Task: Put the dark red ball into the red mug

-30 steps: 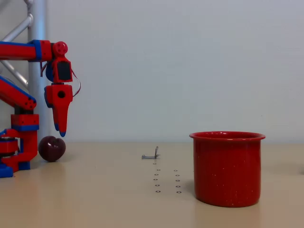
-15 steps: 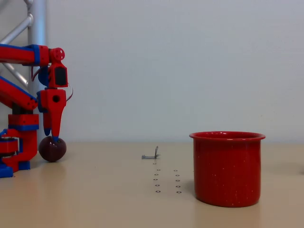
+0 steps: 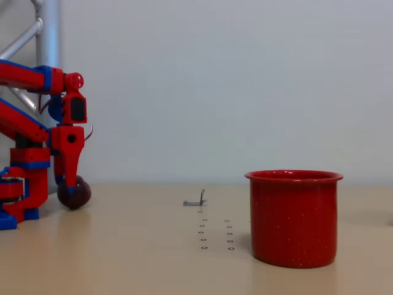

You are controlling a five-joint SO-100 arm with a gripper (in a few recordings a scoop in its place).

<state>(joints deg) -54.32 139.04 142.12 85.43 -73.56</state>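
Observation:
The dark red ball [image 3: 83,193] rests on the tan table at the far left, next to the arm's base. My red-and-blue gripper [image 3: 66,186] points straight down, and its fingers [image 3: 69,175] overlap the ball's left half, with the tips near table level. Seen side-on, the fingers' spacing around the ball is unclear. The red mug [image 3: 293,218] stands upright at the right, far from the gripper, and its inside is hidden from this low angle.
A small metal bracket [image 3: 195,201] lies mid-table, with rows of tiny rings [image 3: 215,233] in front of it. The arm's base [image 3: 21,196] and a metal truss [image 3: 46,37] stand at the left edge. A plain wall lies behind.
The gripper dropped from above the ball down onto it. The ball has shifted slightly to the right.

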